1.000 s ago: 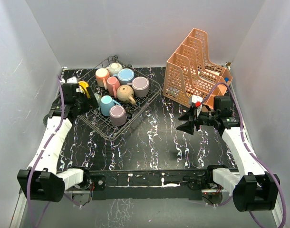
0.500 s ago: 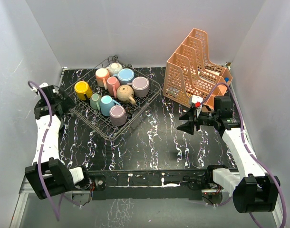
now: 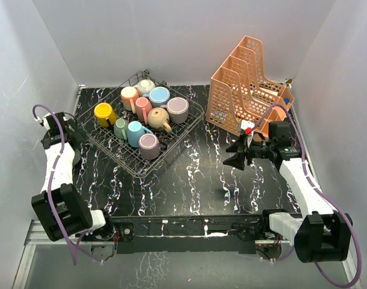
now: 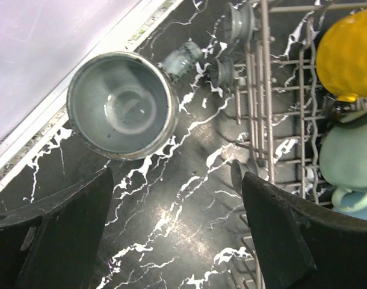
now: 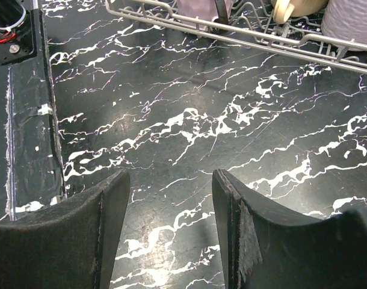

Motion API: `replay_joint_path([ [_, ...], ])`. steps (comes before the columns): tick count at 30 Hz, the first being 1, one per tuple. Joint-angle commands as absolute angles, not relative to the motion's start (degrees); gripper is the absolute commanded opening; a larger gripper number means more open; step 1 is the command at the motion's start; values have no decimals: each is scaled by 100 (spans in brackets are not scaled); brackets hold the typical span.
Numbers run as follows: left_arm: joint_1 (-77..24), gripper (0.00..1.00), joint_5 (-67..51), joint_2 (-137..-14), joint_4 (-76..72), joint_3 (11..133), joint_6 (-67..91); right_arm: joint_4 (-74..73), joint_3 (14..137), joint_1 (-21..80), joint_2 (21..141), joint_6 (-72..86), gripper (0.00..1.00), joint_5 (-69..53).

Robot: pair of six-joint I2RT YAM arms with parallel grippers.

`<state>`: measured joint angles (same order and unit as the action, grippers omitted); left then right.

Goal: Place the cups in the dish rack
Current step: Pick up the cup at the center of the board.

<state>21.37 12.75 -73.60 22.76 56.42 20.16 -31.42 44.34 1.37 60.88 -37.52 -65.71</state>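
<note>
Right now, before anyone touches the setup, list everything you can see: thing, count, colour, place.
cups: ten; yellow, two pink, cream, blue, two lilac, tan, grey-green, teal; inside the dish rack.
grey cup: one, grey, upright on the table just outside the rack.
dish rack: one, dark grey wire, left rear of the table.
organizer: one, orange, right rear.
table: one, black with white veining.
left gripper: open, empty, over the table near the grey cup.
right gripper: open, empty, over bare table.
</note>
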Motion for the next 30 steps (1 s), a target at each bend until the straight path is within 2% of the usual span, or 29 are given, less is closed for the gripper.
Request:
replay_joint_path([
  [1,2268,86,1750,-7484,1997,5585,1818,-2932,4419,114,6211,-3883,59,-6594],
  [18,2329,83,1667,-8524,1747,6011,1647,-3067,4325,18,6435,-4140,62,-6911],
  [23,2329,77,1544,-8537,1645,5908,1686,-3069,4300,18,6472,-4164,62,-6925],
  [25,2330,70,1503,-8560,1643,5904,1696,-3074,4298,-151,6484,-4166,62,-6946],
  [28,2329,69,1477,-8600,1650,5914,1705,-3071,4290,-182,6485,-4174,62,-6945],
  [30,2338,63,1482,-8641,1672,5942,1708,-3081,4290,-205,6486,-4175,62,-6961],
])
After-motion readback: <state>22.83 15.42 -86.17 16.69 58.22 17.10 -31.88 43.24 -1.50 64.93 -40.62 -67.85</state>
